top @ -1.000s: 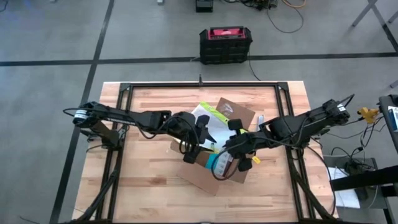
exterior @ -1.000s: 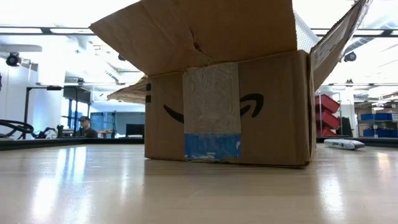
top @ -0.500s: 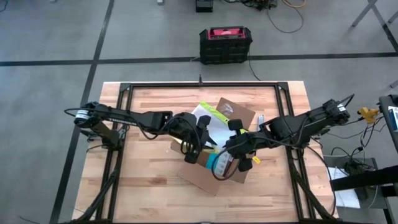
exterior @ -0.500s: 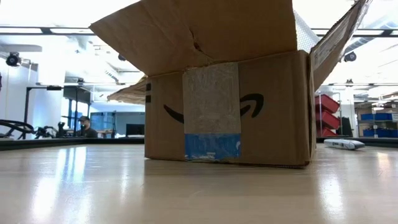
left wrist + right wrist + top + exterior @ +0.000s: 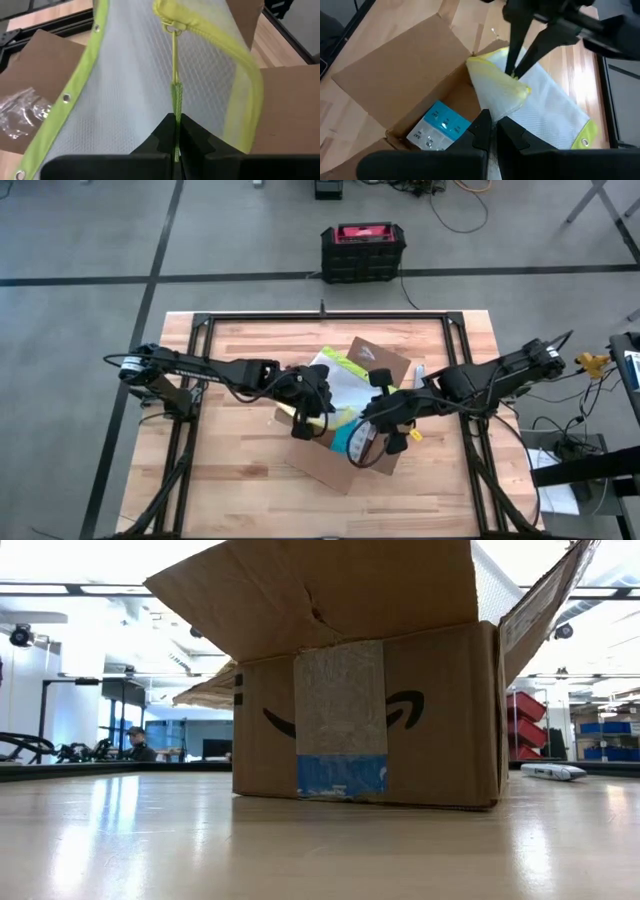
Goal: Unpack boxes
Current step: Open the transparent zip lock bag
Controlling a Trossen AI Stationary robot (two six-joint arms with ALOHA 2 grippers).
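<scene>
Pouch removal step: left pincer [image 5: 176, 131] clamped on pouch [image 5: 135, 75] zipper cord above box [image 5: 345, 450]; right pincer [image 5: 491, 131] together on pouch edge. Next: lift pouch clear onto tabletop [image 5: 240, 480].

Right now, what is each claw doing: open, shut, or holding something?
Left gripper: shut on the zipper cord of the mesh pouch.
Right gripper: shut on the edge of the mesh pouch.
</scene>
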